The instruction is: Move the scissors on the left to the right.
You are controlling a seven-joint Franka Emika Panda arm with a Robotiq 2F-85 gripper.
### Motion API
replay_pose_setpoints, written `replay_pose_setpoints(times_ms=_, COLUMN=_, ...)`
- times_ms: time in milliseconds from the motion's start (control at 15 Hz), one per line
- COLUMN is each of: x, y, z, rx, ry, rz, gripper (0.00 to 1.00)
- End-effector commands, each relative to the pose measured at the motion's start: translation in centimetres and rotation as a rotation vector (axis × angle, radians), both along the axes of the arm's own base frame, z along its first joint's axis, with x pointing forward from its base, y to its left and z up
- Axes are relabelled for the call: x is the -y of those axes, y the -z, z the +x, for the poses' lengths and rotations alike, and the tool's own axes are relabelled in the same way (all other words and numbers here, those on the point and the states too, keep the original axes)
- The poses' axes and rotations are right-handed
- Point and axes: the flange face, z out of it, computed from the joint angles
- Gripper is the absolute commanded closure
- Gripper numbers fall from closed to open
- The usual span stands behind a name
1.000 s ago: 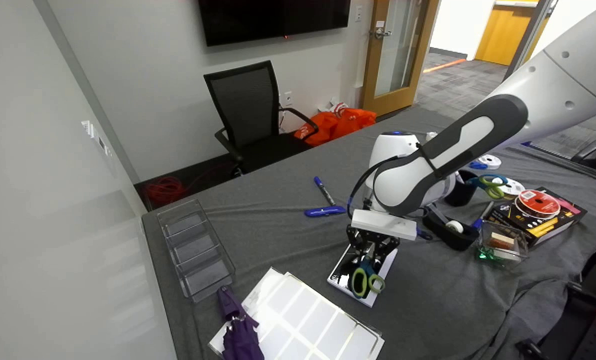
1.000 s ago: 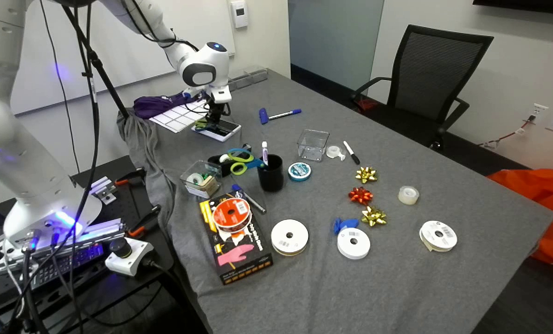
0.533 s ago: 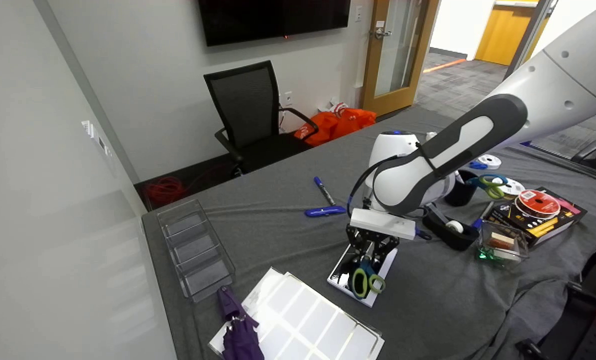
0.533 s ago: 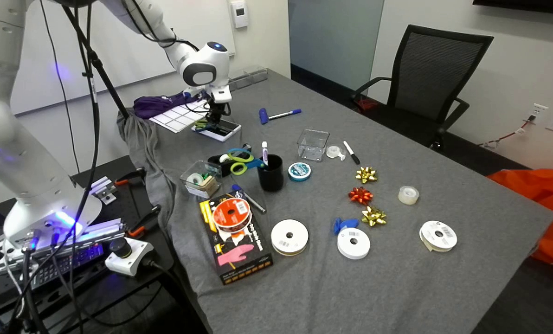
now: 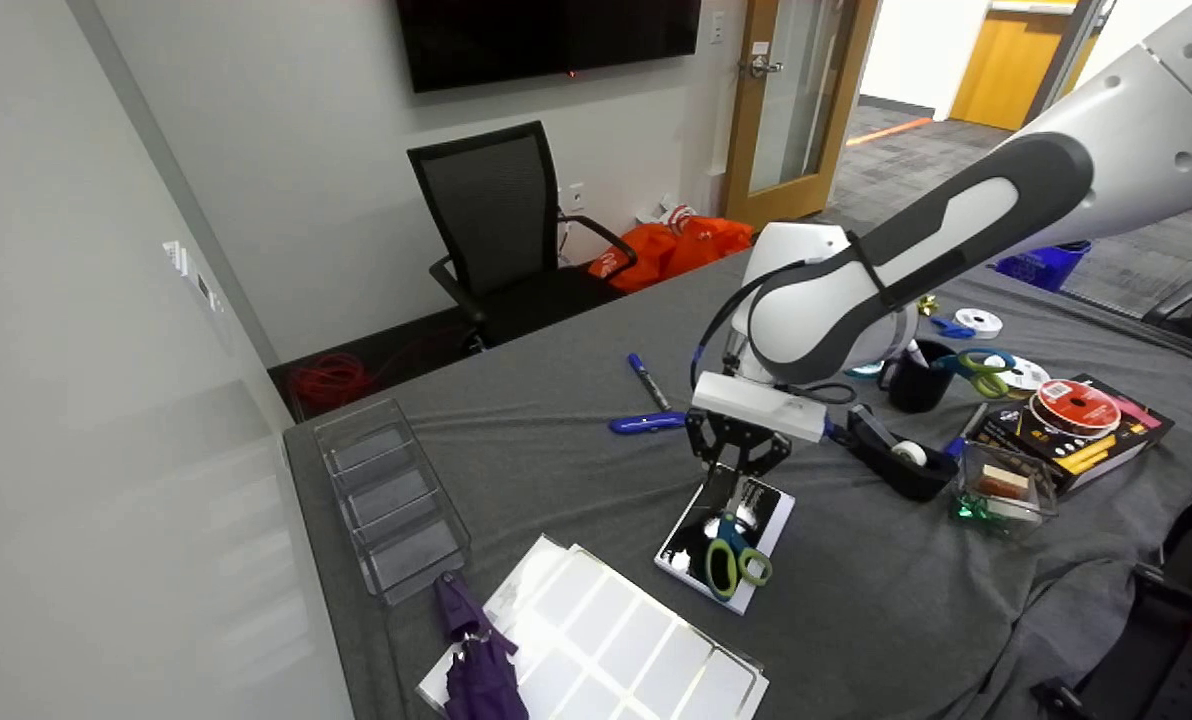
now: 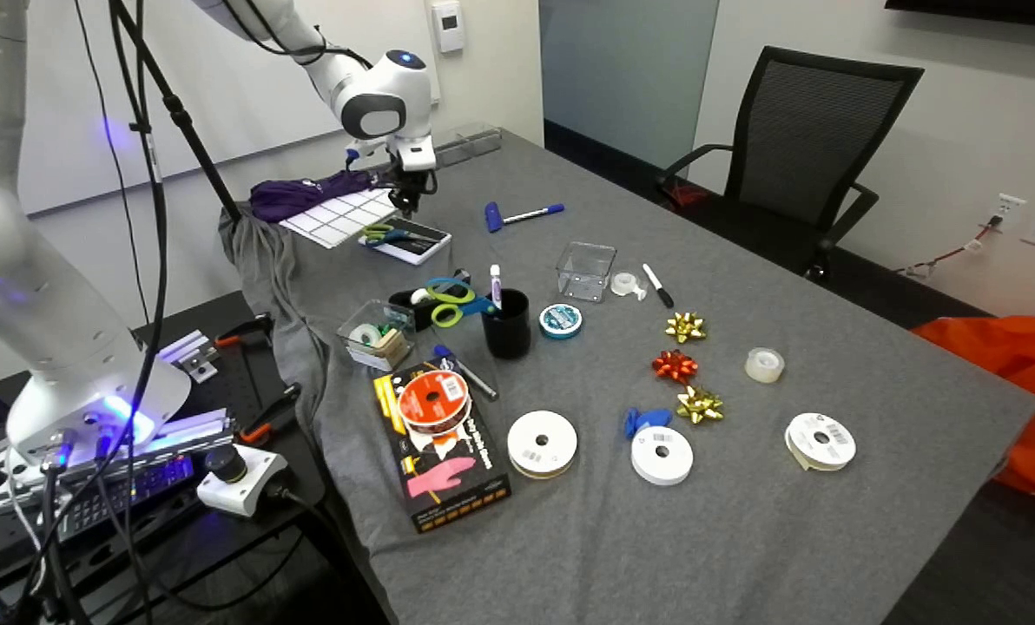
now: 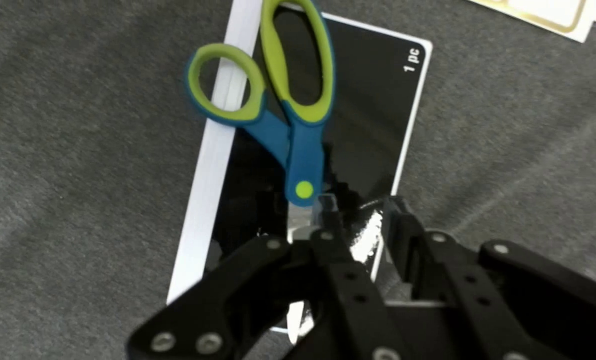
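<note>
While the arm [image 5: 956, 220] is slanting over the grey-covered desk [image 5: 536, 460] in both exterior views, its last section is hanging nearly upright, jaws downward. Below the jaws, the scissors [image 7: 303, 160] are lying on a black tablet [image 7: 368, 115] with white edges. They are showing light green handle loops backed in blue, blue shanks, a green pivot dot and silvery blades. The loops are pointing away from the jaws, the rounder one overlapping the tablet's wide white edge; the blades are running back under the jaws, partly hidden. The jaws are standing a little apart, their gap framing the tablet's glossy surface. In the wrist view the blades are appearing beside one jaw, outside that gap; whether they are touching it, I cannot tell.
</note>
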Motion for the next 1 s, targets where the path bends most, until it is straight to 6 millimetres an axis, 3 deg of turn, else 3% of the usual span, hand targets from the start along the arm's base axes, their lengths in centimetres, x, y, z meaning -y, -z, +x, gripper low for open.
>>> replay_pose_setpoints(times_ms=0, x=0.7, y=-1.4, z=0.5, rx=-0.01, ry=0.018, rz=0.005, gripper=0.93)
replay_pose_setpoints(times_ms=67, x=0.6, y=-1.1, z=0.5, rx=-0.015, ry=0.008, rz=-0.004, gripper=0.76)
replay_pose_setpoints(times_ms=133, x=0.7, y=-0.9, z=0.5, rx=-0.023, ry=0.005, rz=-0.009, gripper=0.51)
replay_pose_setpoints(times_ms=267, x=0.7, y=-0.1, z=0.2, rx=-0.048, ry=-0.017, rz=-0.021, gripper=0.49)
replay_pose_setpoints(times_ms=733, x=0.3, y=3.4, z=-0.1, rx=-0.087, ry=-0.145, rz=-0.06, gripper=0.02)
replay_pose_setpoints(times_ms=933, x=0.0, y=4.4, z=0.0, rx=-0.081, ry=-0.21, rz=-0.072, gripper=0.0)
